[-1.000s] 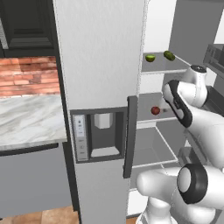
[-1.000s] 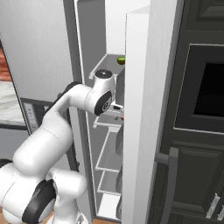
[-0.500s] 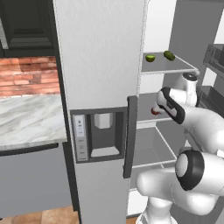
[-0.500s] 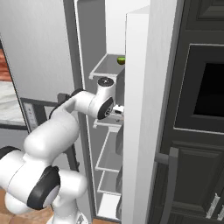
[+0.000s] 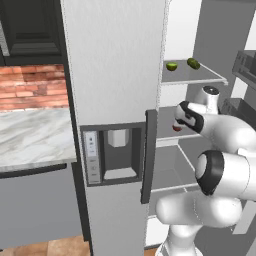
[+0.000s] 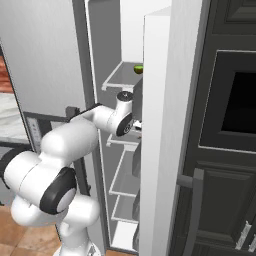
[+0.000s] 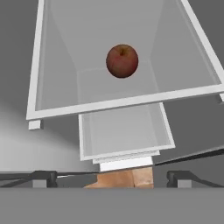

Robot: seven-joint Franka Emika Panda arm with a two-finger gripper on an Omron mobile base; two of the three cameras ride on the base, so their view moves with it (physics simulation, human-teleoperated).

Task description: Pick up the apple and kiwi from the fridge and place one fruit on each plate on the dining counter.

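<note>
The apple is round with no long axis to speak of; in the hand view its stem dimple faces the camera, toward the upper side of the fruit. It sits alone on a glass shelf with a white rim, roughly mid-width and set back from the front edge, inside the fridge, whose brushed grey door carries a dark handle and a dispenser panel. On the shelf above lies the kiwi, its lime-green cut face showing, beside a second green fruit. A marble counter backed by red brick stands to the left; a black oven cabinet stands to the right. The gripper has its fingers spread wide apart and holds nothing. The apple lies ahead of it, well clear of both fingertips, close to the centre line between them.
</note>
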